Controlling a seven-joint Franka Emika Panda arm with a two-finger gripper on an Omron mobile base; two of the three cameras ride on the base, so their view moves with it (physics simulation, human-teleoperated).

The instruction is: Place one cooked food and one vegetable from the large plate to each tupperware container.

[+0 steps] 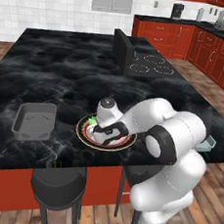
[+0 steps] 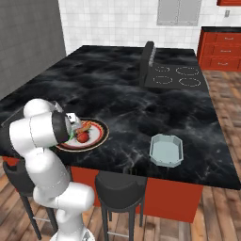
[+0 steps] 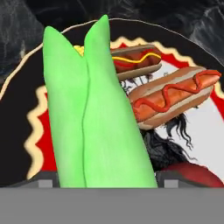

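- I have the gripper point(image 1: 102, 129) low over the large plate point(image 1: 84, 134), which sits at the near edge of the bench point(image 1: 64, 74), roughly mid-way along it.
- Hand view: a long green vegetable point(image 3: 94, 118), looks like a corn husk or a leafy stalk, sits right between the jaws and runs up the middle of the frame. Finger tips barely show at the bottom, either side of it.
- Jaws state: I cannot tell whether they are clenched on the green piece or just bracketing it; contact is hidden by the vegetable itself.
- Also on the plate: two hot dogs, one with mustard point(image 3: 135, 59) farther off, one with ketchup point(image 3: 175, 94) beside it, plus a red round item point(image 2: 83, 137), maybe a tomato, at the near side.
- Grey tupperware container point(image 1: 34, 121) is on the bench to the left of the plate, near the front edge, apart from it. Looks empty.
- Pale greenish tupperware container point(image 2: 165, 150) is to the right of the plate, well apart, also near the front edge. Looks empty too.
- Step, my read: first pick, taking a vegetable off the plate. Nothing delivered yet, so the task is early.
- Next move calls for: a firm hold on the green piece, a straight lift clear of the plate rim and the hot dogs, then a carry to one container.
- Risk: piece is long and lies close to the mustard hot dog, so it could drag that or swing on lift.
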